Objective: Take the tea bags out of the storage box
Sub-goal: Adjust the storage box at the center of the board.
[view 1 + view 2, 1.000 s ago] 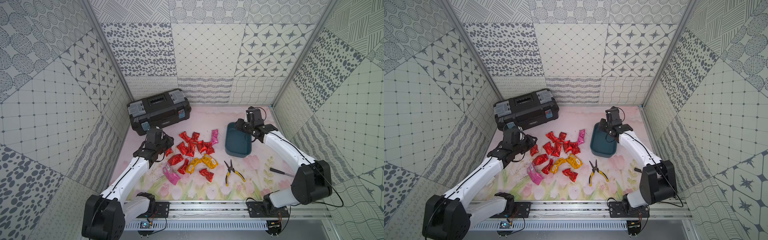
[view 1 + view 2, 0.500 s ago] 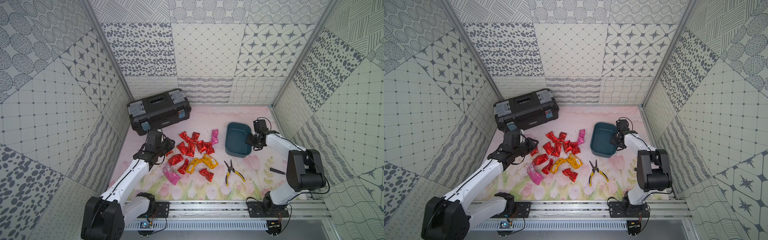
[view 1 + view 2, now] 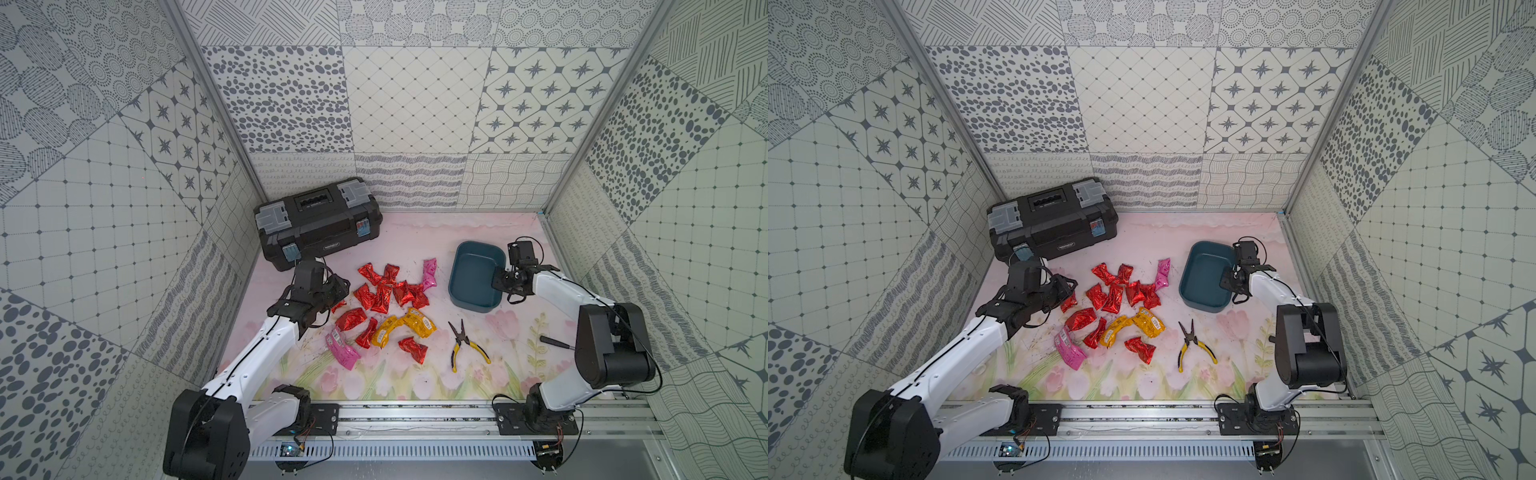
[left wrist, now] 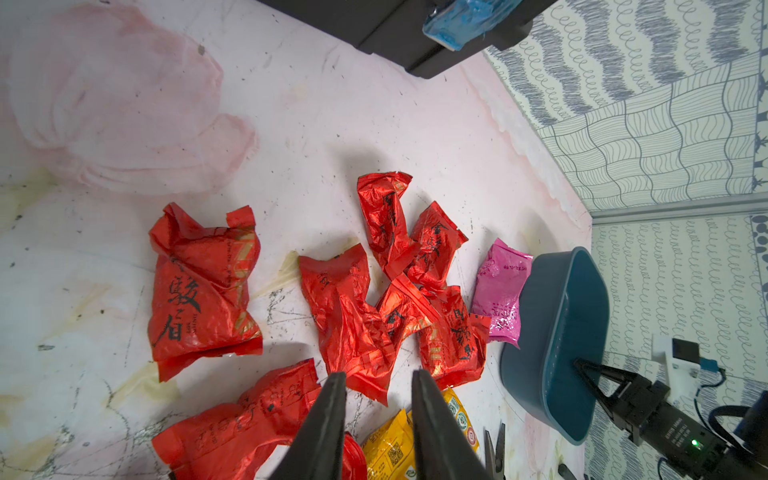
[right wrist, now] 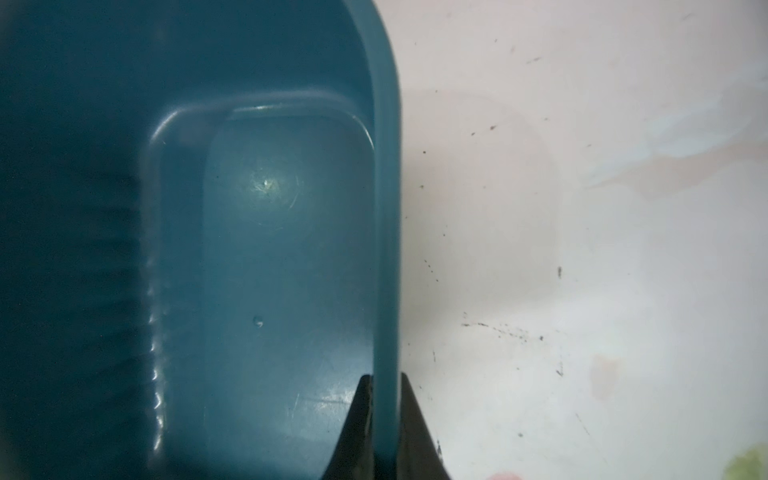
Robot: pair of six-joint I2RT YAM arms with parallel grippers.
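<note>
- Foil, crinkly and shiny: the small red, yellow-orange and pink tea bags (image 3: 382, 297) lie scattered on the pink flower-printed table mat (image 3: 415, 232). All of them are outside the box.
- The dark blue-grey, rounded-rectangle plastic storage box (image 3: 473, 276) stands upright towards the right edge of the mat, close to one pink tea bag. Its bare floor shows in both top views and in the right wrist view (image 5: 270, 249), with nothing inside.
- The right gripper (image 5: 384, 377) is pinched tight on the storage box's side wall, one finger inside the rim and one outside.
- The left gripper (image 4: 378, 374) hangs low over the red tea bags with its jaws a modest way apart and nothing between them.
- Judging by the empty storage box, the taking-out looks done; I see no tea bag left to fetch.
- Handling: the tea bags look very light, soft and springy, and their slick foil may slide or crumple between fingers. A pinch across a flat sealed edge or the puffed middle of a lone one seems safest, away from overlapping neighbours.
- The storage box looks light, stiff and smooth-walled, so a rim pinch could let it swing or slip if it is lifted fast.
- The black toolbox with grey lid compartments (image 3: 320, 224) and the yellow-handled pliers (image 3: 460, 341) lie apart from both grippers.
</note>
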